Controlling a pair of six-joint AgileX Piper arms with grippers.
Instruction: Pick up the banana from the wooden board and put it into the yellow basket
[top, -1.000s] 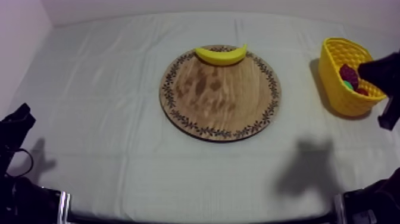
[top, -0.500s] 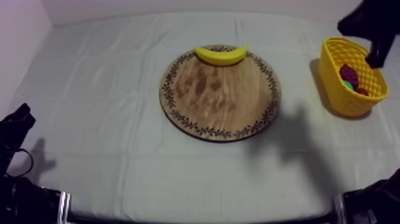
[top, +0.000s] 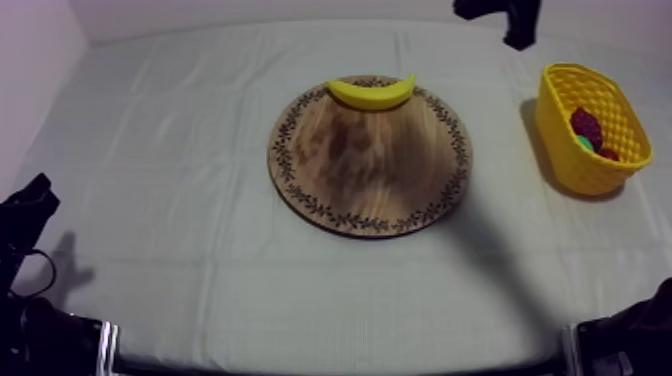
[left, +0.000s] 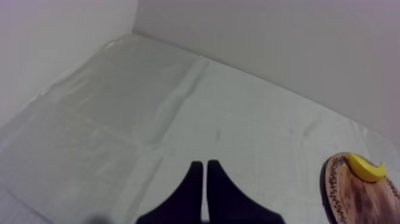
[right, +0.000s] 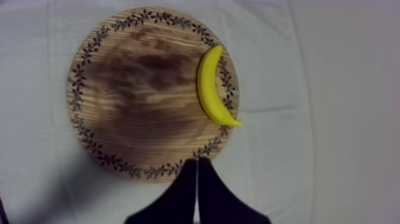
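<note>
The banana (top: 372, 92) is lying on the wooden board (top: 370, 170), curving along the patterned rim at the board's far edge. It is touching the wood, with nothing gripping it. The board is sitting flat on the cloth-covered worktop (top: 180, 150). The yellow basket (top: 565, 130) is standing well apart from the board, off its right side, and is holding dark red and green toy fruit (top: 588, 127) whose kinds I cannot tell.

The right gripper (right: 196, 165) is hanging above the worktop beyond the board's far right edge. Its fingers are lying pressed together as a narrow wedge with nothing between them. In the right wrist view their tips are overlapping the board's rim, near the banana's pointed end.

The left gripper (left: 205, 170) is resting well apart from the board, off its near left side — its fingers are likewise lying together, gripping nothing. They are pointing across bare cloth, with the board's rim and the banana farther off.
</note>
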